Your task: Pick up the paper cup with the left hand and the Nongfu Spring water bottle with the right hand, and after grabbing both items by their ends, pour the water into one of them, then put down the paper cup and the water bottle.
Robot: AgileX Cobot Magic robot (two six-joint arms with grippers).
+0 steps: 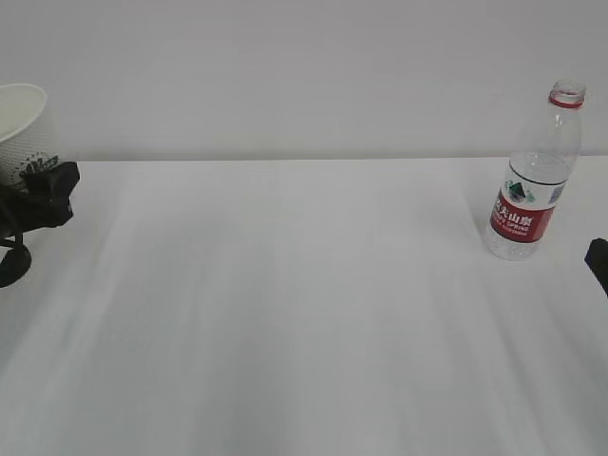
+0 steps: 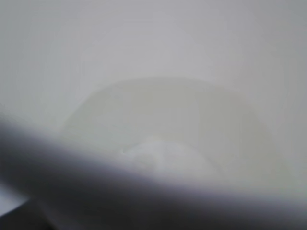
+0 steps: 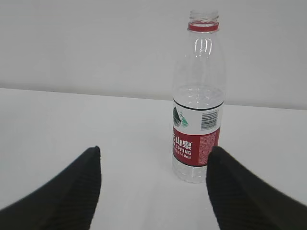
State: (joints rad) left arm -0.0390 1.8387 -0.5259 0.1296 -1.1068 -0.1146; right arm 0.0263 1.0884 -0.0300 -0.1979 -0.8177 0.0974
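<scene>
The white paper cup [image 1: 19, 128] with its dark logo is at the far left edge, raised off the table. My left gripper [image 1: 40, 195] is shut on its lower part. The left wrist view is blurred and filled by the cup's pale inside [image 2: 163, 110]; whether there is water in it I cannot tell. The uncapped Nongfu Spring water bottle [image 1: 528, 180] stands upright at the right, with water [image 3: 197, 96] up to just above its red label. My right gripper [image 3: 156, 149] is open and empty. The bottle [image 3: 196, 143] stands just beyond its right fingertip [image 3: 218, 158], apart from it.
The white table [image 1: 304, 313] runs back to a plain pale wall. Only a black corner of the right gripper [image 1: 598, 261] shows at the right edge of the exterior view.
</scene>
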